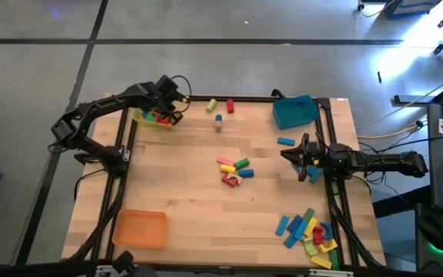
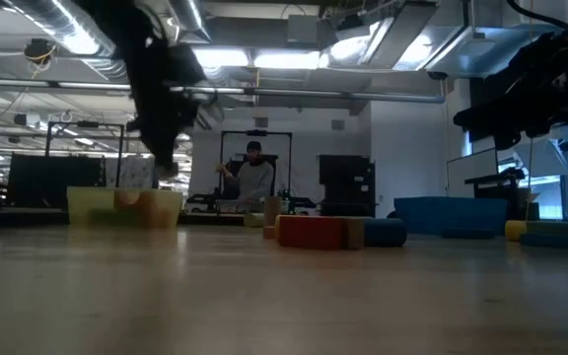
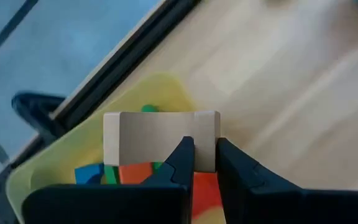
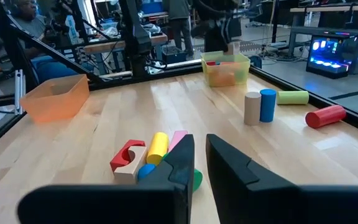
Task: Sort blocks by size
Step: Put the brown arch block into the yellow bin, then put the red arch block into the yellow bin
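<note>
Left claw point(image 1: 168, 108) is up at about eleven o'clock on the bench point(image 1: 183, 192), hovering over the yellow tray point(image 3: 48, 168) and clenched on a pale natural-wood block point(image 3: 160, 140), as my wrist view shows it. I reckon the grip is thin: only the fingertips point(image 3: 182, 155) pinch one edge, so the block could twist or slip and land on the tray rim, bounce out, or fall on the red, blue and green blocks point(image 3: 135, 174) already inside.

Right claw point(image 1: 302, 157) waits at three o'clock; its fingers look nearly closed with nothing between them. Loose blocks point(image 1: 235, 171) sit mid-bench, more at twelve point(image 1: 220, 111) and a pile at five point(image 1: 310, 231). Blue tray point(image 1: 294, 111) is at one, orange tray point(image 1: 139, 228) at seven.

Writing, brands, labels: none I can read.
</note>
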